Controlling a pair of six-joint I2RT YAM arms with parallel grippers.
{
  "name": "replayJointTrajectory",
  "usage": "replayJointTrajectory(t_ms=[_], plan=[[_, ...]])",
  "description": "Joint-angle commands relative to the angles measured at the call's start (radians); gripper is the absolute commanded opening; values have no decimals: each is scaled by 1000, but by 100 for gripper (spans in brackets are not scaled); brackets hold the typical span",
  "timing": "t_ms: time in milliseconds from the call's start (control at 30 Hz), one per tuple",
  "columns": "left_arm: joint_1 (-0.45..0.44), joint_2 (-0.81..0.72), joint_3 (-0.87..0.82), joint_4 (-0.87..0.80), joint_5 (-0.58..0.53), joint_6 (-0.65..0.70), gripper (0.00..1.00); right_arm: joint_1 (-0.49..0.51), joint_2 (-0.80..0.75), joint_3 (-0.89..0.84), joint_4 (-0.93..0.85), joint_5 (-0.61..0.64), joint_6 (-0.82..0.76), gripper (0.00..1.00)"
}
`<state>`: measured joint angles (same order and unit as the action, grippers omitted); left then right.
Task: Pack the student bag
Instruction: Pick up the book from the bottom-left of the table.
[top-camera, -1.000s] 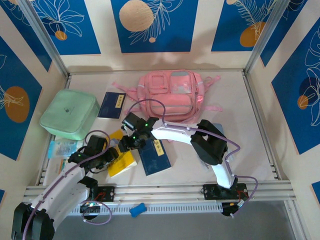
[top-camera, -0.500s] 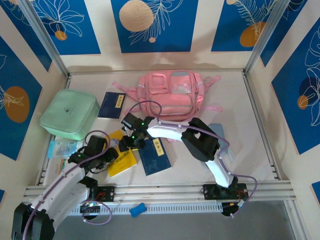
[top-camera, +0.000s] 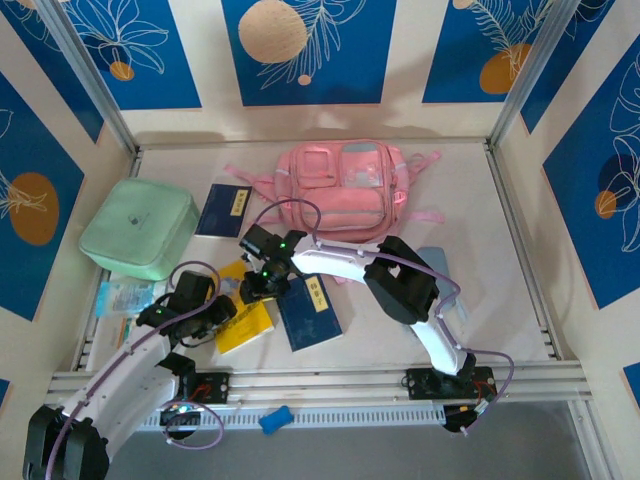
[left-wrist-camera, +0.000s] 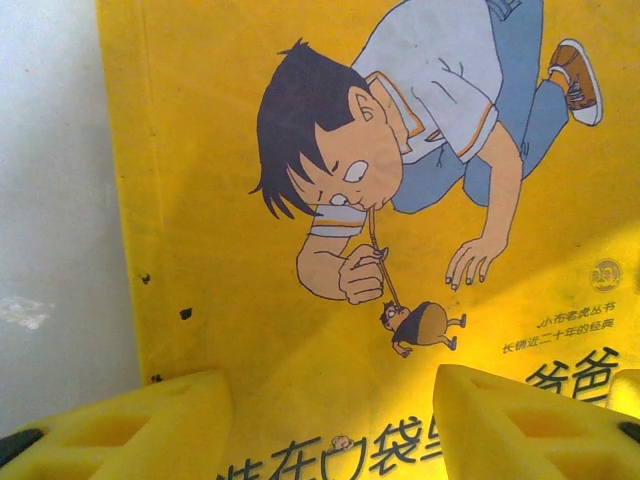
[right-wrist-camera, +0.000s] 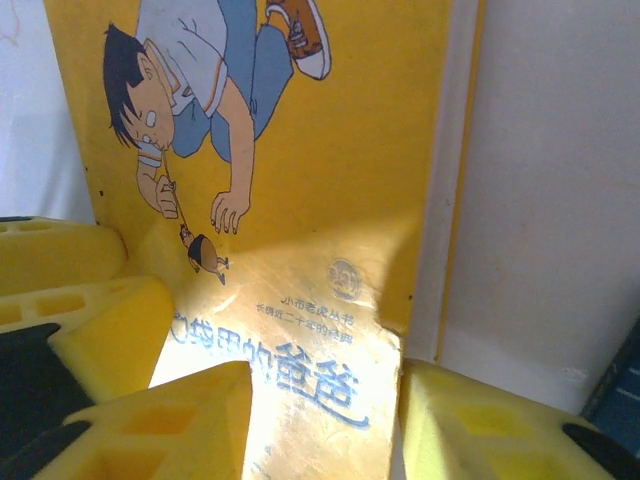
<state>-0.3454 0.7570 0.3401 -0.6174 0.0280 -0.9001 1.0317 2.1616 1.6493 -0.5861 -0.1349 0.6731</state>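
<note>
Top external: student bag (top-camera: 345, 190) (pink)

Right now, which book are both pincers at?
The yellow book, cartoon boy on its cover; left pincer and right pincer face it. One navy book lies by the mint case, the other beside the yellow.

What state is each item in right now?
student bag, lying flat at the far side
yellow book, closed, cover up on the table
blue notebook, closed, flat
mint case, lying flat, lid down
left gripper, open over the yellow book
right gripper, open over the yellow book
</note>
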Motion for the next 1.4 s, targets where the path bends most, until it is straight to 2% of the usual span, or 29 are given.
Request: replayJointTrajectory(t_ms=[0,500,667,867,1000,1267,1367], plan=[[-7,15,-29,-10,-19,10,58,6,-53,14,9,-73,7,36],[-7,22,-27,-1,-17,10,58,-12,-71,-36,62,-138,45,22],[-7,21,-26,-2,-16,12,58,-13,-74,-32,59,-147,44,15],[-7,16,0,-24,-15,20,59,-14,-103,-37,71,-136,57,1],[-7,-10,76,-86,-26,40,66,-14,-145,-36,75,-92,79,0],[19,-19,396,-339,-142,187,77,-41,-328,-93,97,-79,105,0],[36,-22,484,-352,-114,221,77,-72,-427,-154,134,-92,123,0]])
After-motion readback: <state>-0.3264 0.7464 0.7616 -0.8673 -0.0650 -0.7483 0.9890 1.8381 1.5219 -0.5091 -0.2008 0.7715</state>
